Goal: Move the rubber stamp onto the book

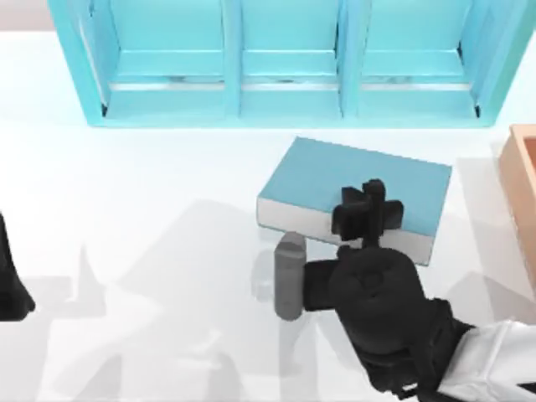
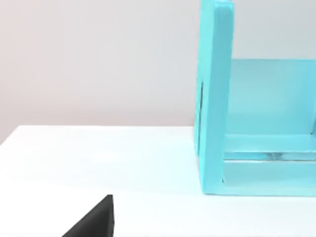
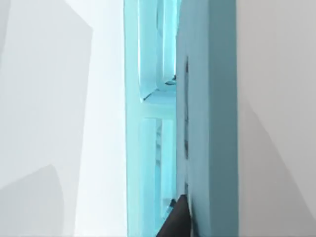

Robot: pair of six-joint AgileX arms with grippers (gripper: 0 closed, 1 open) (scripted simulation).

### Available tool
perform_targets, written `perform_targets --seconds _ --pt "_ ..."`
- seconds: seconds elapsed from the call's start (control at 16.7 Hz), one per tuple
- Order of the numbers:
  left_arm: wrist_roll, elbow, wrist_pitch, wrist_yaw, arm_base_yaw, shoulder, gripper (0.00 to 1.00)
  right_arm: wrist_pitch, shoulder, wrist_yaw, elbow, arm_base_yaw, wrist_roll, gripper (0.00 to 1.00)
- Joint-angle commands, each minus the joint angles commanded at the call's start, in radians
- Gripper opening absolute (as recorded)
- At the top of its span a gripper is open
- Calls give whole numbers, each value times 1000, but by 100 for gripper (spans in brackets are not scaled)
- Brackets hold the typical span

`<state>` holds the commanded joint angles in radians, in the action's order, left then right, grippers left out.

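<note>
Stamp handling, judged from the task wording alone: small, light, rigid, no crush risk. Probably slick on the rounded knob, so best pinched across the blocky base or low on the neck, kept upright to land flat. Likely to tip if released tilted or from high up.

Right claw [image 1: 368, 209] seen from above, at the near long edge of the book [image 1: 335, 172], toward the book's right half. Clenched. Rubber stamp not made out in any view; could not tell where it is. Could not tell whether the claw is touching the book or above it.

Book raised and tilted near the middle of the surface [image 1: 151, 218], teal cover up, white page edge facing the near side, angled slightly. Just in front of the teal shelf unit [image 1: 285, 100], apart from it. Orange-tan box [image 1: 523, 193] cut off at the surface's right edge, near the book's right end.

Left arm [image 1: 10, 280] parked at the far left edge, well apart from the book. Left wrist view faced the shelf unit's end wall across bare surface.

Judged step: moving the book itself with the right claw, grip unconfirmed.
</note>
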<state>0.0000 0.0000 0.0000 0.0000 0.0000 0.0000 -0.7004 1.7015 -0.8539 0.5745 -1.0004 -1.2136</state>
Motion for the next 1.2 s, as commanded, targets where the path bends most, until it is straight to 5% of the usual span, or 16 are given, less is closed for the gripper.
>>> perform_targets --seconds 0.6,1.2 --pt "0 0 0 0 0 0 100 -144 112 1 -28 1 5 0" --pt "0 0 0 0 0 0 100 -144 112 1 -28 1 5 75"
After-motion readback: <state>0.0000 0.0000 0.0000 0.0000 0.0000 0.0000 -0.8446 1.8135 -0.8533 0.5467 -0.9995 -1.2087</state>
